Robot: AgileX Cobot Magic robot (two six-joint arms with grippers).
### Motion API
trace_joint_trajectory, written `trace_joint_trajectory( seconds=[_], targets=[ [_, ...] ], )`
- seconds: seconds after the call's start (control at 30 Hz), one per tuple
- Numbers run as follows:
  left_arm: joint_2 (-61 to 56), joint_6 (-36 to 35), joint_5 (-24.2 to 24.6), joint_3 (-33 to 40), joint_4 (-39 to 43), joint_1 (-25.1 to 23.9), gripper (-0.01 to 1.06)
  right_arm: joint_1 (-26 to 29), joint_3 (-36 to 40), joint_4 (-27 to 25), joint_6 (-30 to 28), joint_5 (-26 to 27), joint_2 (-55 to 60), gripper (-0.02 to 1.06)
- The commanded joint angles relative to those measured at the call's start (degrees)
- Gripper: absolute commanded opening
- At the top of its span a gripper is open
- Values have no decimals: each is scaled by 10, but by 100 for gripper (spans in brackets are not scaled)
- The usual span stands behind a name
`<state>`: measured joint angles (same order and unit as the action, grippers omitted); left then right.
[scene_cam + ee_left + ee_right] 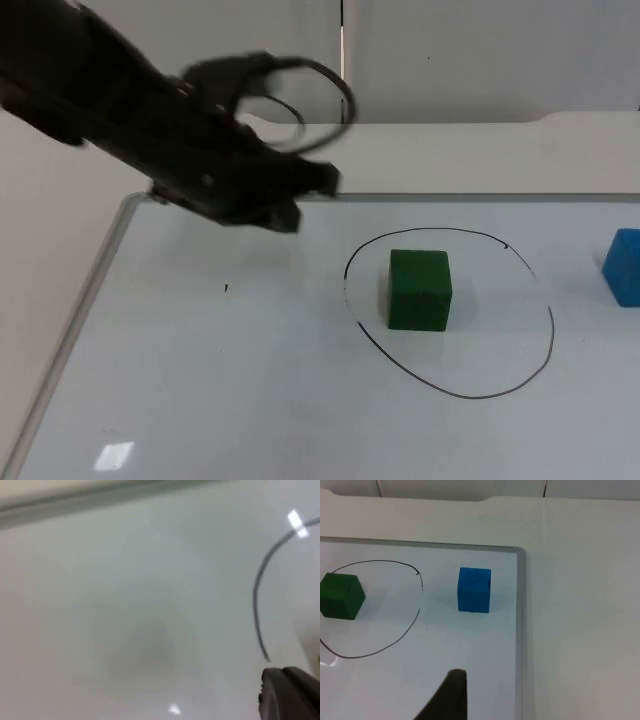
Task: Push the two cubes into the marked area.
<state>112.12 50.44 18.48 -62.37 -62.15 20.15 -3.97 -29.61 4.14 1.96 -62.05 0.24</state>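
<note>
While the green cube (419, 289) sits inside the marked area (549, 330), a hand-drawn black outline on the white board (200, 400), the blue cube (624, 266) stands outside it, well apart from the line and near the board's right edge. In the right wrist view the green cube (341, 596) lies within the outline (415, 615), close to its far side, and the blue cube (474, 590) rests upright between the outline and the board's metal frame (519, 630), touching neither. The board lies flat on the pale counter (480, 155), which ends at the grey partition wall (480, 50).

The left gripper (315, 180) hangs above the board's far edge, to the left of the marked area and clear of both cubes; whether it is spread or pressed together cannot be told, as the picture is smeared there. The left wrist view gives one dark fingertip (290, 695) over bare board (125, 605), with a curved stretch of the outline (257, 605) beside it.

The right gripper's black fingertip (447, 697) stands over the board in its own wrist view, nearer the camera than the blue cube and apart from it; its opening cannot be judged either. Nothing is held by either gripper that can be made out.
</note>
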Motion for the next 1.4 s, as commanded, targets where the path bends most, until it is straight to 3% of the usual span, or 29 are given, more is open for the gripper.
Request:
trace_joint_trajectory(
  seconds=[0.0,0.23,0.4,0.83,1.37],
  targets=[
    [-29,-36,35,-2,42,-26,0,1,1,0,-4,2,-2,105],
    [-156,-165,61,-2,228,-81,0,1,1,0,-4,2,-2,105],
    [-234,-210,60,-2,281,-82,0,1,1,0,-4,2,-2,105],
    [-373,-250,89,-2,322,-82,0,1,1,0,-4,2,-2,105],
    [-444,-270,123,15,347,-82,0,1,1,0,-4,2,-2,105]
  ],
)
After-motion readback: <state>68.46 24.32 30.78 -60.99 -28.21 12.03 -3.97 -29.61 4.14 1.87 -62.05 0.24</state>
